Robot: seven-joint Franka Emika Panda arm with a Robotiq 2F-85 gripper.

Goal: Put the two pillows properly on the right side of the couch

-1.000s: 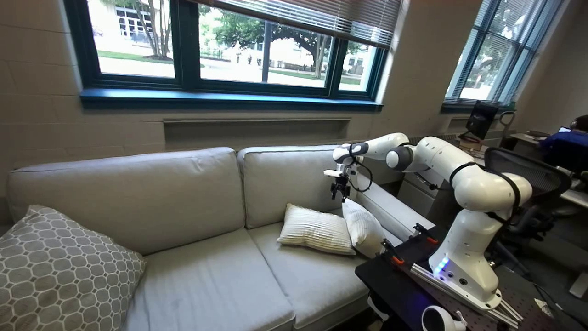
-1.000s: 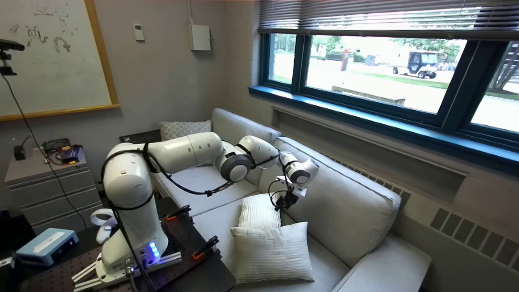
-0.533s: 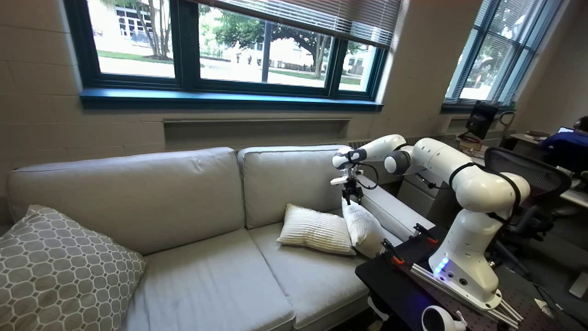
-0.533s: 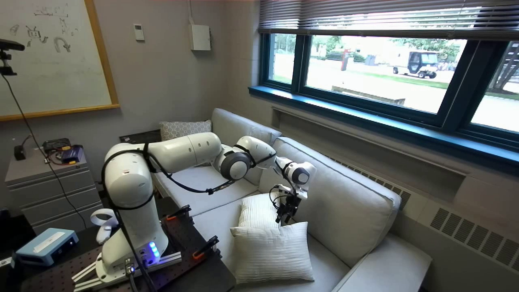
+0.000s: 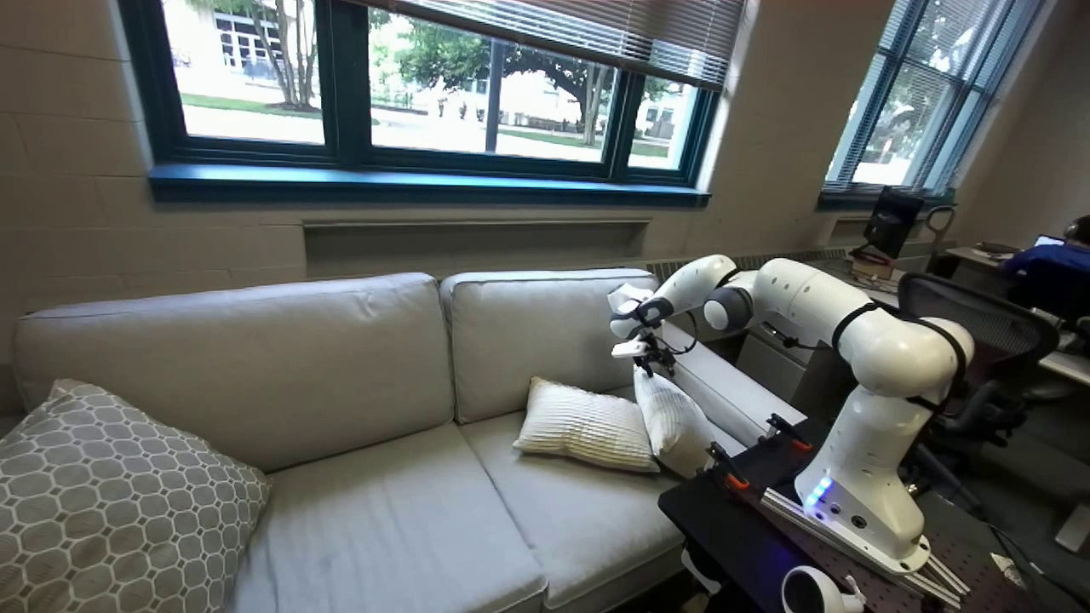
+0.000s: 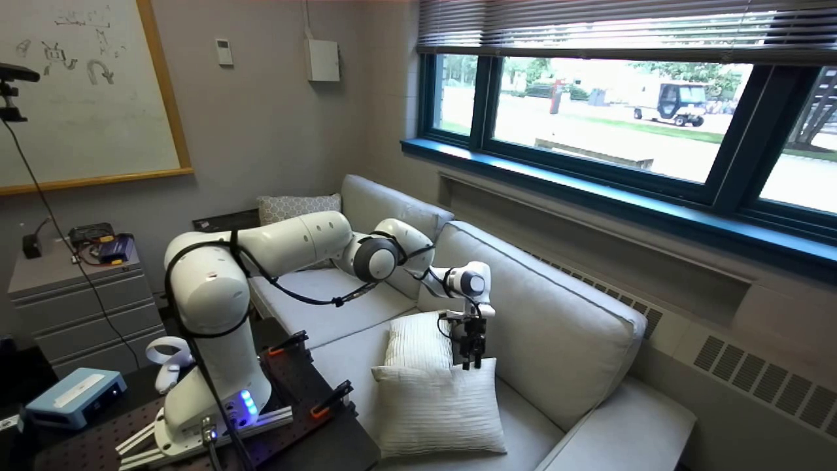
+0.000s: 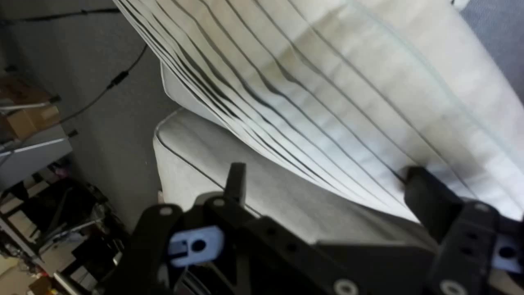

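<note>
Gripper [image 6: 472,365], one: jaws spread wide, pointing down at the upper edge of the armrest-side pillow [image 6: 441,412]. On my wrist view, one fingertip [image 7: 428,196] stands over the pleated face of that pillow, its opposite beyond the pillow's border; whether either touches cloth, I cannot tell from here.

Pillows, two, off-white, ribbed: both on the seat of the couch [image 5: 383,519], on the section toward the right in an exterior view. The armrest-side pillow sits tilted beside the padded armrest [image 5: 724,383]; the inner pillow [image 5: 588,426] lies just beside it, toward the middle seam, their near edges seeming to meet.

Couch, one, cream: two seat cushions, two back cushions, set below a blue-framed window [image 5: 345,102].

Patterned pillow [image 5: 128,502], one, grey, larger: at the far end of the couch, well apart from the ribbed pair.

Arm [image 6: 281,245], one, white, mine to steer: reaching out above the seat, its base lit blue, mounted on a dark perforated plate [image 6: 294,386].

Clamps [image 6: 332,400], two, black and orange: at the plate's edge.

Controller [image 6: 169,360], one, white, ringed: near the base.

Box [image 6: 75,396], one, light blue: beyond the controller.

Cabinet [image 6: 85,314], one, grey, with drawers: below a whiteboard [image 6: 91,98].
</note>
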